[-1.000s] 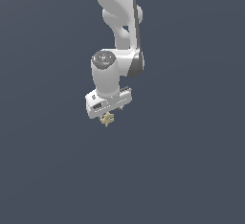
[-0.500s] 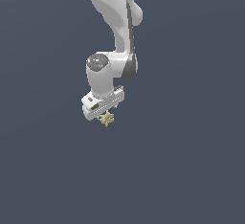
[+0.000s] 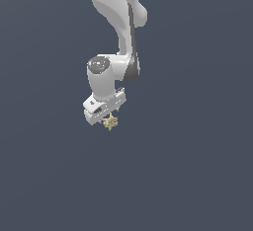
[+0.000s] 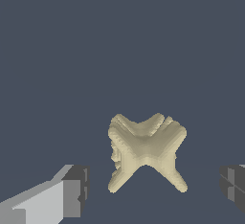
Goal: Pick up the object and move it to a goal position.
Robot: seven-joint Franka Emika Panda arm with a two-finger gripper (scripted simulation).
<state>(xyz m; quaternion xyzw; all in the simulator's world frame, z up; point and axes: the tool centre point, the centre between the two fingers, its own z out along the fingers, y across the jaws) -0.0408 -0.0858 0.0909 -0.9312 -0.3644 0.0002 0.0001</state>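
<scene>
1 object (image 3: 109, 122) counted: small tan-yellow lump w/ short prongs, star-like. In the exterior view it is seen just under the white gripper (image 3: 105, 118), at approx 5 o'clock from the gripper body, against plain dark grey-blue backdrop (image 3: 197, 166). Whether it rests on a surface or hangs clear cannot be told; no shadow or edge is seen.

Wrist view: object (image 4: 145, 151) is shown large, X-shaped, 4 main prongs, ribbed texture. It sits between the 2 fingertips. One fingertip (image 4: 76, 189) (dark pad on light grey finger) is seen at 8 o'clock of the object, the other (image 4: 233, 185) at 4 o'clock. A gap is visible betw. each pad and the lump; no contact is seen on either side. Jaws are thus spread apart, wider than the object, nothing clamped.

1 gripper (image 4: 154, 187), 1 arm (image 3: 118, 22) counted. Arm is seen descending from 12 o'clock in the exterior view, white links w/ dark joint band, wrist bent so gripper points down and slightly toward the exterior view's left.

Containers: 0 seen. Other items: 0 seen. Nothing is seen obstructing the object or the fingers.
</scene>
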